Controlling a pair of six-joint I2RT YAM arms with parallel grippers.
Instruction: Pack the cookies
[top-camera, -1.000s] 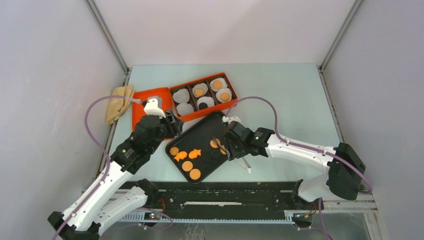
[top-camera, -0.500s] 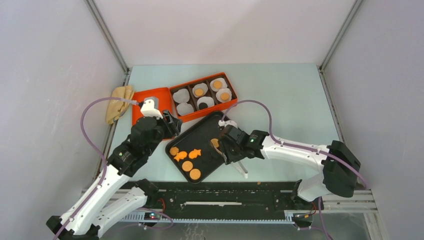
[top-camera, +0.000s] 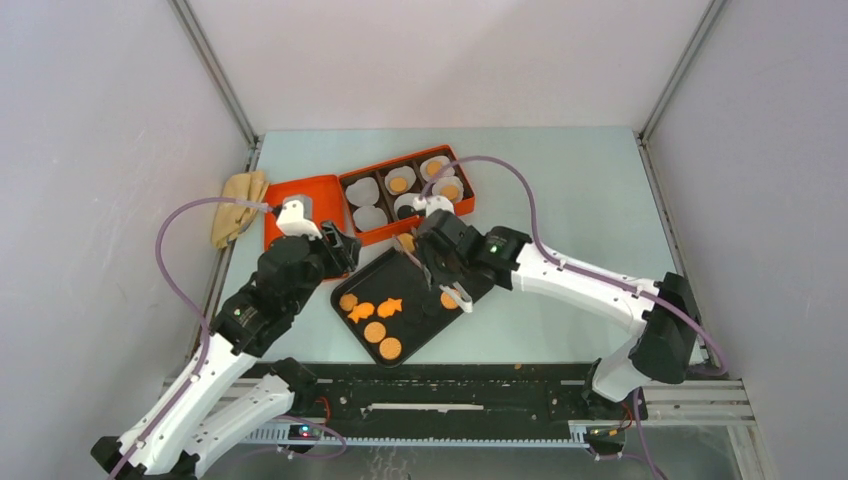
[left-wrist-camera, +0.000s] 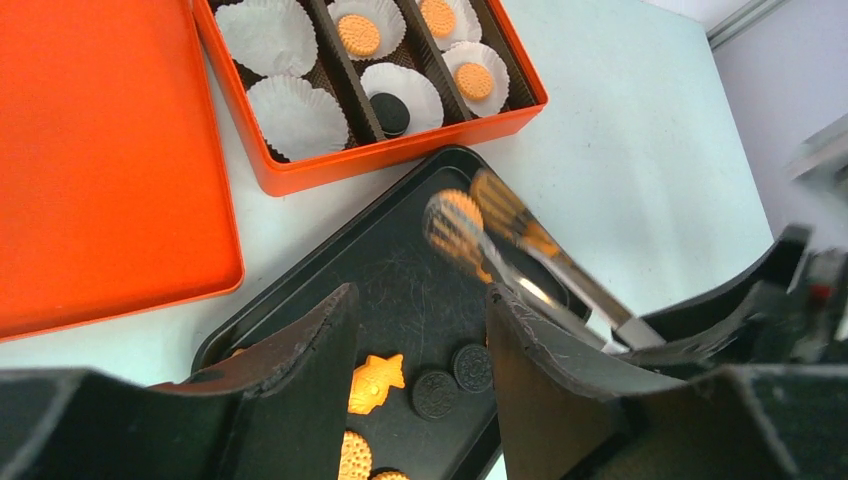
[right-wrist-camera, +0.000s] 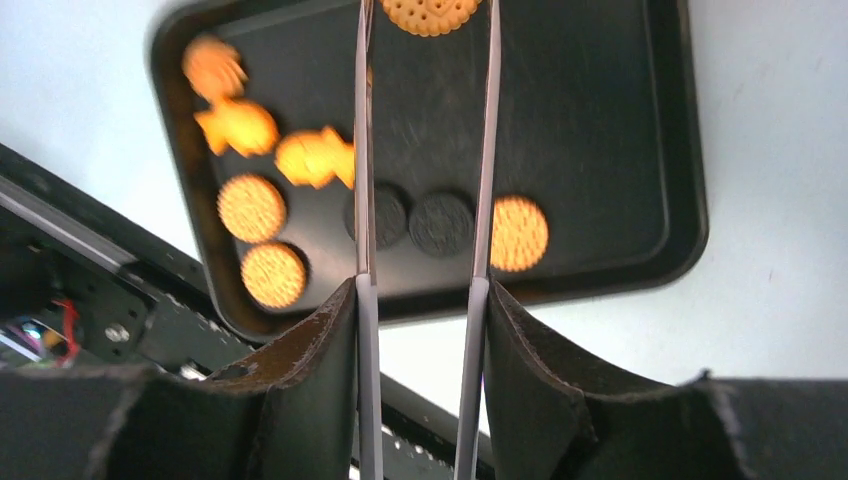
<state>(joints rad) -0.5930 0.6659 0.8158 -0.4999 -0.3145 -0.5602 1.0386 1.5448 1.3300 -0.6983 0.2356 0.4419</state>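
Cookies (top-camera: 374, 332): small flat biscuits, mostly round and orange, with a scalloped rim and dotted face.

On the black tray (top-camera: 350, 285):
- four round orange ones
- two orange fish-shaped cookies (top-camera: 361, 312) side by side
- two dark cookies (left-wrist-camera: 432, 392) side by side near the middle

One more round orange cookie (right-wrist-camera: 430, 12) is off the tray, pinched between the tips of thin metal tongs (right-wrist-camera: 365, 150). The right gripper (right-wrist-camera: 420, 300) is clamped across both tong blades. From overhead this cookie hangs above the tray's far corner, just short of the orange box (left-wrist-camera: 400, 152).

The box holds six white paper liners (left-wrist-camera: 295, 115). Three carry an orange cookie, one carries a dark one, and the two on the lid side show bare paper. The orange lid (left-wrist-camera: 100, 150) lies flat right beside the box on its left; I cannot tell whether they touch.

Left gripper (left-wrist-camera: 420, 300): jaws apart, nothing between them, hanging just outside the tray's far left side, near the lid.

Edges and room:
- The tray sits askew to the table (top-camera: 580, 190), with only a narrow strip of tabletop between its far corner and the box's near wall.
- Its near corner is close to the table's near edge.
- A broad stretch of tabletop shows to the right of the tray and box, and another behind the box.
- A tan cloth (top-camera: 238, 205) is bunched at the left edge, against the enclosure wall.
- The rear end of the tongs sticks out over the tray's right rim.
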